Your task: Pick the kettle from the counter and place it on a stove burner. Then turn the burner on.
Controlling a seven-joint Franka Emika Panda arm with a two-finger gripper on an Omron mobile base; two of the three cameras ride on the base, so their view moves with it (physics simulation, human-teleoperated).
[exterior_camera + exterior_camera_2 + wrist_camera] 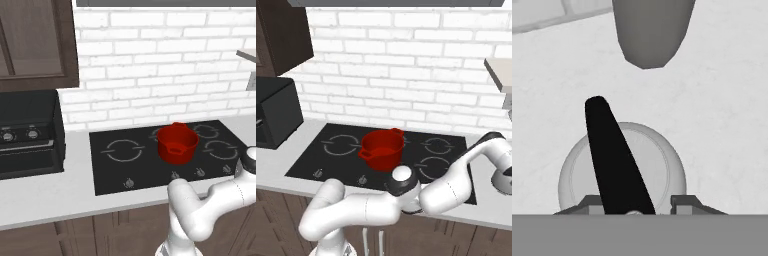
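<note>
Looking down along your gripper (637,202), you have the kettle (622,170) right beneath it: the two fingertips (684,202) stand apart, one on each side of the dark arched handle (614,157), not yet pressed against it. The kettle sits on the pale counter (712,115), to the right of the cooktop (331,165); from the right base camera its silver body (502,181) peeks out beside your outstretched arm. Farther back, the red pot (177,142) stands in the middle of the black glass, between the burner rings, with one small burner (435,145) just to its right. Behind the stove rises the white brick wall (160,65), and a dark oven (27,135) sits at far left.
</note>
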